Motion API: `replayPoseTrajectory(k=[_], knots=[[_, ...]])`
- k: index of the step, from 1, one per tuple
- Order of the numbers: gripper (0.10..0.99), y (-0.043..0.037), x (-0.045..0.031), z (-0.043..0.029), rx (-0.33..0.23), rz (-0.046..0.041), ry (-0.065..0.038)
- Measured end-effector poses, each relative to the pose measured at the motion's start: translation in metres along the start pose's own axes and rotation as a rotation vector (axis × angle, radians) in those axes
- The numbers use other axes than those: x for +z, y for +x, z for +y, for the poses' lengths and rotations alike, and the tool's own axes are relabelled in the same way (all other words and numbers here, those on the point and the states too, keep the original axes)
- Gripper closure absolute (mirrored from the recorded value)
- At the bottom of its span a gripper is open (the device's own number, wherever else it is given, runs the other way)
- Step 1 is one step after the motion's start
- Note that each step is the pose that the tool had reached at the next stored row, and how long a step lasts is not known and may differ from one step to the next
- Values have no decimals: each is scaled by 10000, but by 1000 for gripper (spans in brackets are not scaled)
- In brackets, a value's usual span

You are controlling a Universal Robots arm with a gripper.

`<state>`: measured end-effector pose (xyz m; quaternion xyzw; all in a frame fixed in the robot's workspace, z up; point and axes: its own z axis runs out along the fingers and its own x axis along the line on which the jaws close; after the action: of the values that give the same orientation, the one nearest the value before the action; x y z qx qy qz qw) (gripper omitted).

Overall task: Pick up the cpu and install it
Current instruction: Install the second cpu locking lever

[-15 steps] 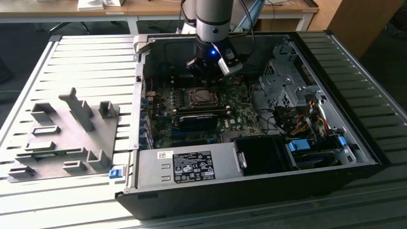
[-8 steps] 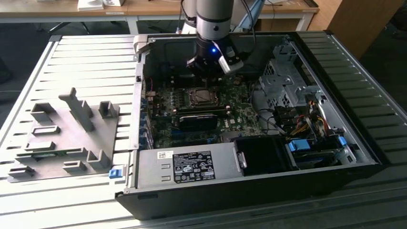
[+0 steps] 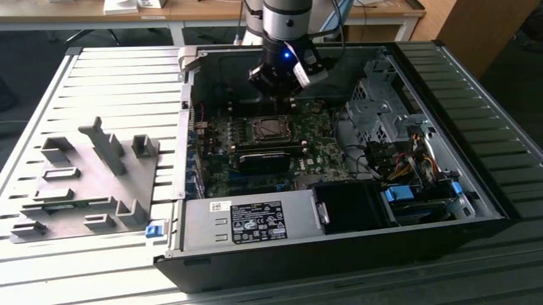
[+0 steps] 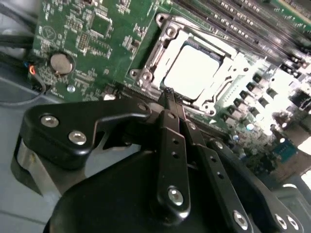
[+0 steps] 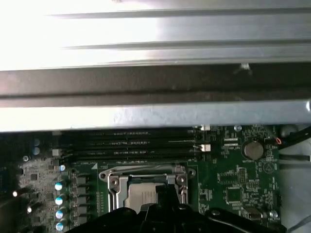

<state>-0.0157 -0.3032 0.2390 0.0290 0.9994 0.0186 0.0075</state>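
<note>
**CPU seated in socket; gripper closed above it**

Case (image 3: 339,241): open, board (image 3: 254,165) exposed. Socket (image 4: 194,68): the cpu (image 4: 194,73) lies inside its frame, flat and apparently square. Gripper (image 4: 167,94): just beside the socket's edge, fingers pressed together, gripping nothing. Any further contact should be vertical and light, to spare the pins.

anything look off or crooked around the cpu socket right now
Nothing stands out. The cpu lies flat and square inside the socket frame on the motherboard, with no visible tilt. The gripper is shut just above the socket's edge, holding nothing.
</note>
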Motion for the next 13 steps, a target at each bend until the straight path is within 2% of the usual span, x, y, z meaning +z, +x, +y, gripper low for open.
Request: replayPoseTrajectory(k=[4,7,8,11,13], knots=[[980,-6,-4,-94,1,12,-13],[980,-8,-5,-138,3,84,-12],[980,-11,-6,-147,5,131,-9],[980,-34,-6,-161,14,353,-2],[980,-40,-7,-194,15,395,-22]])
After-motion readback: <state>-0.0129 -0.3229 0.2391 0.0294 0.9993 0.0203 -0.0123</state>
